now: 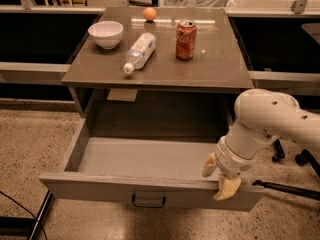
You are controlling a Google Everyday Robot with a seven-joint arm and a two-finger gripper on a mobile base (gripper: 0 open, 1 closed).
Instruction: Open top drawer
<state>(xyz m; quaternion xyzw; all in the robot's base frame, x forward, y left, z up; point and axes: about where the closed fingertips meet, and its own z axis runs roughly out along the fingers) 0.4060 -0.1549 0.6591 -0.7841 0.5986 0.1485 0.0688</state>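
Observation:
The top drawer [100, 190] is a wide gray metal drawer with a small black loop handle [148, 201] at the centre of its front. It stands pulled far out from under the table, and its gray inside [145, 156] has a flat pale piece at the back left. My gripper [219, 178] is at the right end of the drawer's front. One beige finger is inside the drawer and the other finger [227, 188] is outside, so they straddle the front panel's top edge. The white arm [265, 119] reaches in from the right. No other drawers show.
On the gray table top [215, 64] are a white bowl [105, 34], a plastic bottle lying on its side [140, 52], a red soda can [185, 39] and an orange [149, 14]. Chair casters [300, 158] stand at the right. A black leg [37, 219] is at the lower left.

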